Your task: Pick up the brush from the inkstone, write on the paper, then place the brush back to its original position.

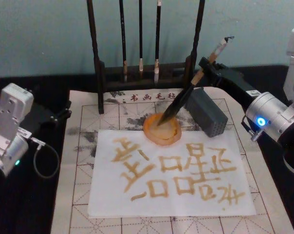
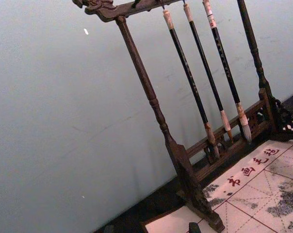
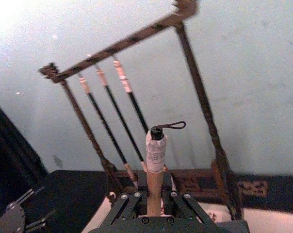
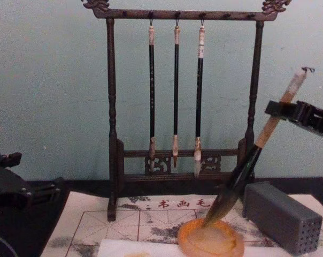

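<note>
Paper (image 1: pixel 171 195): lettered, before inkstone (image 1: pixel 162 130), on mat (image 1: pixel 79 161).
Brush (image 1: pixel 178 102): tip in inkstone, right gripper (image 1: pixel 203 69) clamping handle.
Left gripper (image 1: pixel 57 116): left of inkstone, open and empty.
Wall (image 1: pixel 40 39): teal.

1. We see a dark, almost black worktop (image 1: pixel 10 214) that runs back to a pale teal wall (image 1: pixel 40 39).
2. A beige mat (image 1: pixel 79 214) lies flat across the middle of it. Bare worktop shows on either side and in a narrow strip behind the mat in the chest view (image 4: pixel 86 187).
3. The mat (image 4: pixel 92 230) carries a red grid, a row of red characters along its far edge, and grey ink stains near that edge.
4. A dark wooden rack (image 1: pixel 96 48) stands upright at the back, close to the wall. Its left foot rests on the mat's far left part (image 2: pixel 248 194).
5. We cannot tell whether the rack's right foot stands on the mat or on the bare worktop.
</note>
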Controlling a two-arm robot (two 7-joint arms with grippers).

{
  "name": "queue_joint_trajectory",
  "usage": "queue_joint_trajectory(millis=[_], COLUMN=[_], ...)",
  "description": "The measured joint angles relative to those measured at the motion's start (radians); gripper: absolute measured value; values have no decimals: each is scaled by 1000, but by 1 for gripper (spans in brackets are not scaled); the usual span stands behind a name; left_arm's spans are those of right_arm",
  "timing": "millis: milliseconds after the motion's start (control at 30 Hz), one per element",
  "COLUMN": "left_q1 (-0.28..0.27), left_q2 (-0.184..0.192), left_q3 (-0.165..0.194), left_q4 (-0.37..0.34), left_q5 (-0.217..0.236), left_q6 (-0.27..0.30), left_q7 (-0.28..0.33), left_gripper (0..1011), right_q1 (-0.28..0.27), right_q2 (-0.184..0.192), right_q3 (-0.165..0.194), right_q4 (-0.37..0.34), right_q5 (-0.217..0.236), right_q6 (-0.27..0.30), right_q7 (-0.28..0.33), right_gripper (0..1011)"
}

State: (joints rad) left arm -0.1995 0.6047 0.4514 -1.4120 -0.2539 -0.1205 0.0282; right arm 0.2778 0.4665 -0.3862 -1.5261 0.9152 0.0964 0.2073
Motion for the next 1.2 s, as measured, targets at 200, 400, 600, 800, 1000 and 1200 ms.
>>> queue_joint_trajectory(millis=[200, 400, 600, 800, 1000, 1200], left_q1=[0, 0, 0, 0, 0, 0], left_q2=[0, 0, 0, 0, 0, 0], left_q3=[0, 0, 0, 0, 0, 0], left_q4=[0, 0, 0, 0, 0, 0], left_q5=[0, 0, 0, 0, 0, 0], left_q6=[0, 0, 0, 0, 0, 0], left_q7=[0, 0, 0, 0, 0, 0], left_gripper=[1001, 1001, 1001, 1001, 1001, 1001], right_q1=[-20, -49, -75, -101, -124, -135], right_q2=[14, 29, 35, 41, 48, 50], right_q3=[-10, -21, -30, -38, -46, -53], right_q4=[-34, -75, -100, -119, -135, -141], right_q5=[-64, -136, -186, -227, -271, -311], right_q6=[-50, -112, -150, -172, -198, -217], right_q7=[40, 88, 125, 158, 192, 217], right_gripper=[195, 195, 195, 197, 195, 197])
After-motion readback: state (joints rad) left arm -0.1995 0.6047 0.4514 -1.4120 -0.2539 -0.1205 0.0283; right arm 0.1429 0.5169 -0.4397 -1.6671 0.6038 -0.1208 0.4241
